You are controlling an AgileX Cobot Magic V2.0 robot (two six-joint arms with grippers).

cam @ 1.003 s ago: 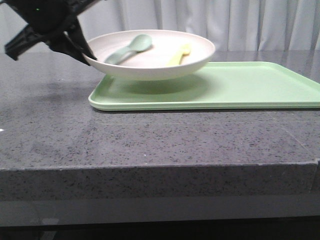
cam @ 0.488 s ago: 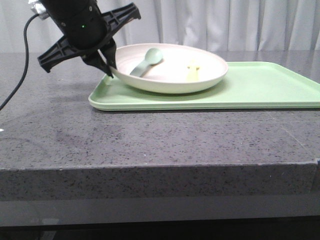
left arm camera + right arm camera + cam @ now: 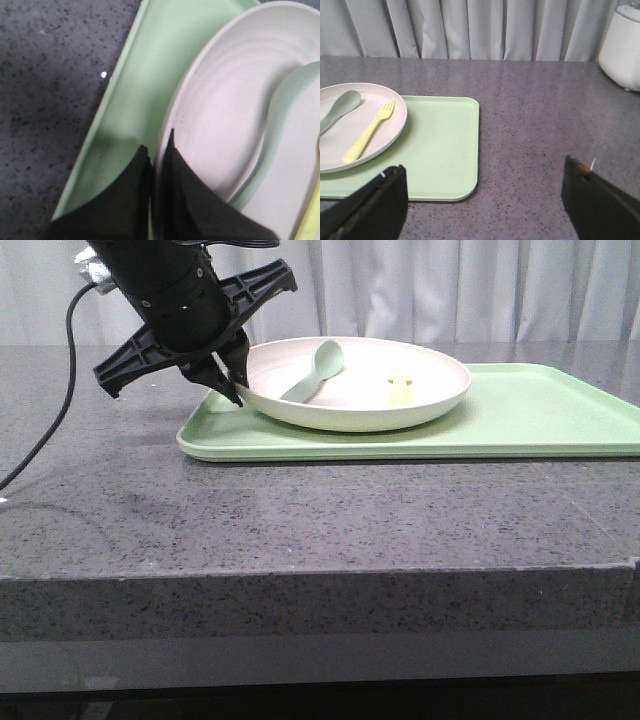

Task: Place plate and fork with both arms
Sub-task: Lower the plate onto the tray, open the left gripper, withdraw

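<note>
The cream plate rests on the left part of the pale green tray. My left gripper is shut on the plate's left rim; in the left wrist view its fingertips pinch the rim of the plate from both sides. The yellow fork lies in the plate beside a grey-green spoon. In the right wrist view the fork and spoon lie in the plate. My right gripper is open and empty over the table, beyond the tray's right end.
The tray takes up the middle and right of the dark speckled table. A white appliance stands at the far right in the right wrist view. White curtains hang behind the table. A black cable trails from the left arm.
My left gripper has carried the plate to the right and down from above the tray's left end, and the plate now rests on the tray. Fork and spoon stayed in the plate.
</note>
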